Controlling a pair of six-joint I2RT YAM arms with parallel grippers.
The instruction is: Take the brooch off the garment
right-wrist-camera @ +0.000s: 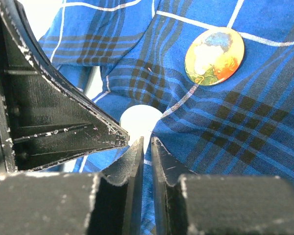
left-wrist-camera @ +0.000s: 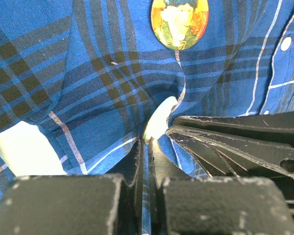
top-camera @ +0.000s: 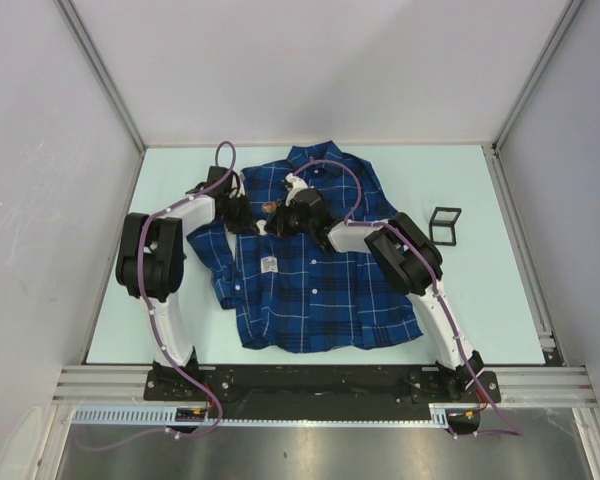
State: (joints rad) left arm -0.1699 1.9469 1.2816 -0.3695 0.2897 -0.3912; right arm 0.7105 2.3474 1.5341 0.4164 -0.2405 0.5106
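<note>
The garment (top-camera: pixel 310 270), a dark blue plaid shirt, lies flat on the table with both arms reaching onto its upper left chest. The brooch (top-camera: pixel 271 207) is a round orange and yellow portrait pin (left-wrist-camera: pixel 180 22) (right-wrist-camera: pixel 214 56) fixed to the cloth just beyond both sets of jaws. My left gripper (left-wrist-camera: pixel 149 147) (top-camera: pixel 242 215) is shut on a raised fold of the fabric. My right gripper (right-wrist-camera: pixel 147 144) (top-camera: pixel 283 218) meets it from the other side, its jaws almost together at the edge of a round white disc. Each wrist view shows the other gripper's finger (left-wrist-camera: pixel 235 142) (right-wrist-camera: pixel 54 117) close by.
A small black square frame (top-camera: pixel 445 224) stands on the pale table (top-camera: pixel 480 300) to the right of the shirt. Grey enclosure walls ring the table on three sides. A white tag (top-camera: pixel 268 265) sits on the shirt front below the grippers.
</note>
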